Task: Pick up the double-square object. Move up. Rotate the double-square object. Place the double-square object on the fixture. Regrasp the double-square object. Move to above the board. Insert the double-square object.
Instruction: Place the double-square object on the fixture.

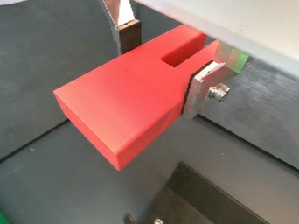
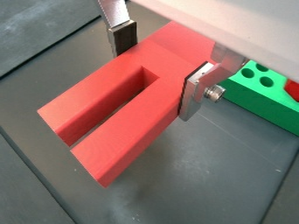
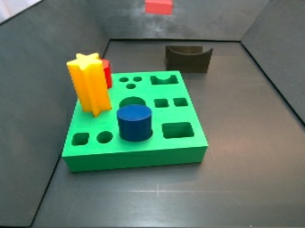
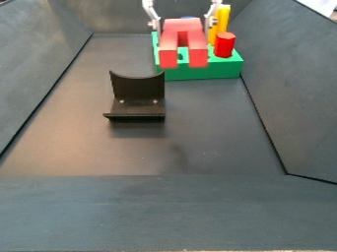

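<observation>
The double-square object [image 1: 117, 109] is a long red block with a rectangular slot. It shows in both wrist views [image 2: 111, 118]. My gripper [image 1: 163, 61] is shut on the middle of it, with a silver finger [image 2: 198, 92] pressed on each side. In a side view the gripper [image 4: 178, 18] holds the red block [image 4: 182, 44] in the air, close to the green board [image 4: 198, 67]. The other side view shows only a bit of the block [image 3: 159, 7] at its upper edge. The board's edge [image 2: 263, 92] lies below, beside the block. The dark fixture [image 4: 134, 95] stands empty on the floor.
The green board [image 3: 179, 151] carries a yellow star piece [image 3: 86, 85], a blue cylinder [image 3: 134, 122] and a red piece [image 3: 107, 71] behind the star. Several of its holes are open. The fixture [image 3: 188, 57] stands beyond the board. Dark sloping walls surround the floor.
</observation>
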You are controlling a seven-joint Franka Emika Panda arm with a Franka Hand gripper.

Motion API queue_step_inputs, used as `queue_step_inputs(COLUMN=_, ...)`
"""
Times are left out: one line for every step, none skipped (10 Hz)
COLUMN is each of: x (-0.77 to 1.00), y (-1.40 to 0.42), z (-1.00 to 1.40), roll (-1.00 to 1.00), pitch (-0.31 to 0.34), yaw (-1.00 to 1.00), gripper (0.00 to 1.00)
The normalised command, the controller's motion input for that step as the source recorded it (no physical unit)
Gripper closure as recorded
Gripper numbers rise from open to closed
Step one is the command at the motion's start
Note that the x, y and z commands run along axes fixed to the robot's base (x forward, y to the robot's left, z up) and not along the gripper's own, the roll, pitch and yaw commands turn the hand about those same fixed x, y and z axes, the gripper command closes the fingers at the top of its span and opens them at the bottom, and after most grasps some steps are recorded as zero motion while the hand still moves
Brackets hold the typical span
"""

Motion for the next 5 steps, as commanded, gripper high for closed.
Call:
queue_step_inputs(x=1.0, y=-0.03, z=0.0, roll=0.0, pitch=0.157, yaw=0.05, gripper=1.0)
queue_step_inputs(x=1.0, y=-0.02, z=0.0, roll=-0.01, pitch=0.162, yaw=0.05, gripper=1.0)
queue_step_inputs(x=1.0, y=-0.02, z=0.0, roll=-0.02, pitch=0.159, yaw=0.05, gripper=1.0)
queue_step_inputs(x=1.0, y=-0.64, z=0.12, roll=-1.0, pitch=-0.158, yaw=0.09, gripper=1.0)
queue_step_inputs(x=1.0, y=-0.65, z=0.13, roll=-1.0, pitch=-0.156, yaw=0.09, gripper=1.0)
